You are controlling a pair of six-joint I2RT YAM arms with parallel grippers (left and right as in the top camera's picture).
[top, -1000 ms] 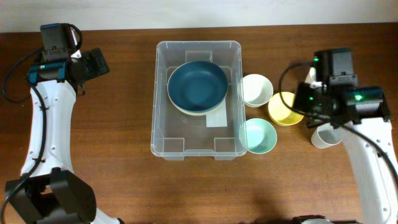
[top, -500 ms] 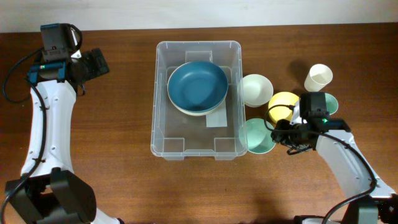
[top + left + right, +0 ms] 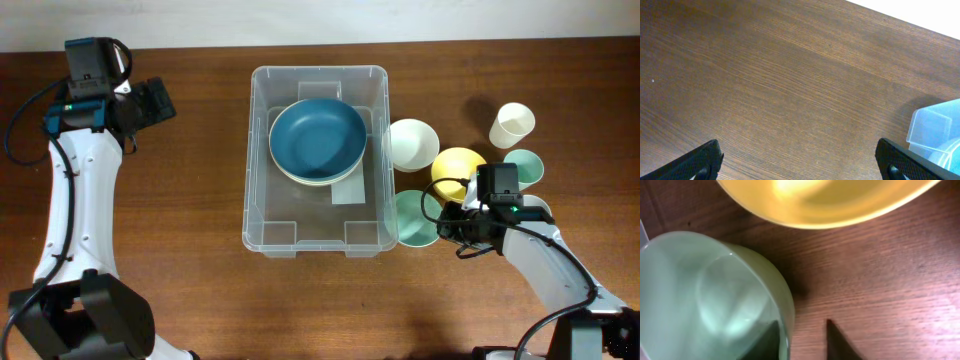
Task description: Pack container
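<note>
Clear plastic is catching the light from overhead: the container (image 3: 262, 215) is sitting mid-table with a dark blue bowl (image 3: 318, 137) nesting on a pale bowl (image 3: 318, 183) inside it. So two pieces are looking packed. Waiting just right of the container are a white bowl (image 3: 412, 143), a mint bowl (image 3: 412, 220) and a yellow bowl (image 3: 458, 170). Farther right are another green bowl (image 3: 524, 166) and a cream cup (image 3: 511, 124). The right gripper (image 3: 447, 222) is reaching in at the mint bowl's right edge. The left gripper (image 3: 150, 100) is hanging well left of the container.

From the left wrist, the left gripper (image 3: 800, 165) is gaping wide over bare wood and holding nothing, with a corner of the container (image 3: 935, 127) peeking in.

From the right wrist, the right gripper (image 3: 800, 341) is straddling the rim of the mint bowl (image 3: 705, 295), one finger inside and one outside. A strip of wood is showing beside the outer finger, so the jaws are looking narrowed but not pinching yet.
</note>
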